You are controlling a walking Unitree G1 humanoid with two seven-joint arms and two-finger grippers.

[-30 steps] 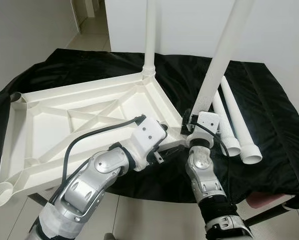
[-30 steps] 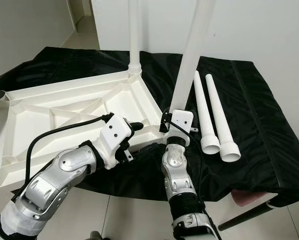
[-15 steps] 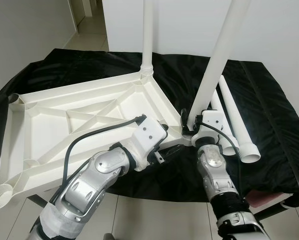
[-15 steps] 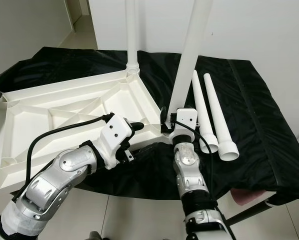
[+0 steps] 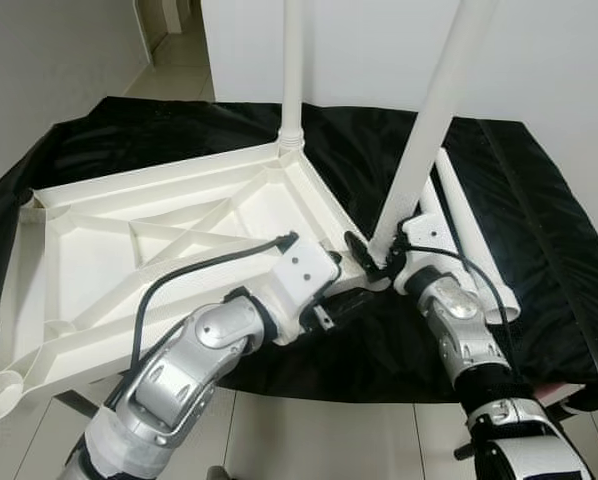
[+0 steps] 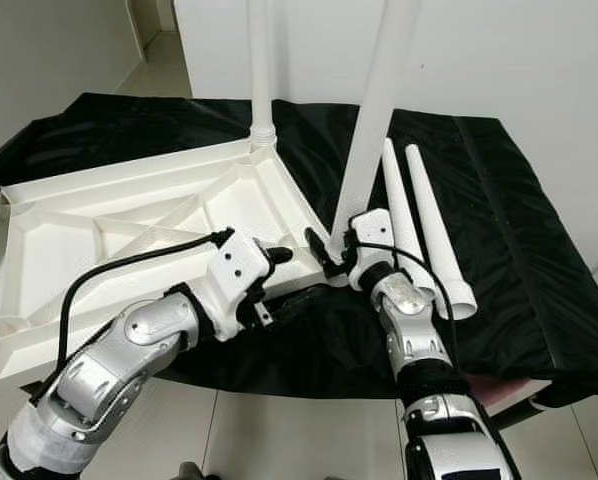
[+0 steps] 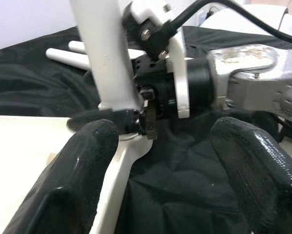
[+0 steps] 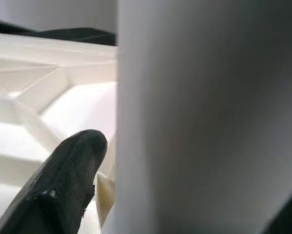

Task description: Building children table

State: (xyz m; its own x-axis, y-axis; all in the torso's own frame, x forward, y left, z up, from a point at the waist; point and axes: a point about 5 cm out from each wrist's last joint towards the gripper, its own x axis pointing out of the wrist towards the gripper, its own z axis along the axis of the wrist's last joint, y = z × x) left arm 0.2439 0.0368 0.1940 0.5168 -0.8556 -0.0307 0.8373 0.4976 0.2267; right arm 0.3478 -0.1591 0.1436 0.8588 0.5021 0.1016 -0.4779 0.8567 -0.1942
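Note:
A white children's tabletop [image 5: 99,260] lies upside down on a black cloth. One white leg [image 5: 292,70] stands upright in its far corner. My right gripper [image 5: 371,252] is open around a second leg [image 5: 434,120], which leans slightly with its lower end at the tabletop's near right corner. In the right wrist view that leg [image 8: 209,117] sits beside one black finger [image 8: 68,180]. My left gripper [image 5: 347,290] is open at the same corner, its fingers [image 7: 87,161] spread wide below the leg's base. Two loose legs [image 5: 474,235] lie on the cloth to the right.
The black cloth [image 5: 539,250] covers a low surface whose front edge runs just before my arms. Tiled floor [image 5: 309,440] lies below it. A white wall [image 5: 379,50] stands behind, and a pink object [image 5: 569,392] pokes out under the cloth at the right.
My right forearm has swung out to the right, and the leaning leg's lower end has moved in to the tabletop's near corner. The left gripper has stayed at that corner.

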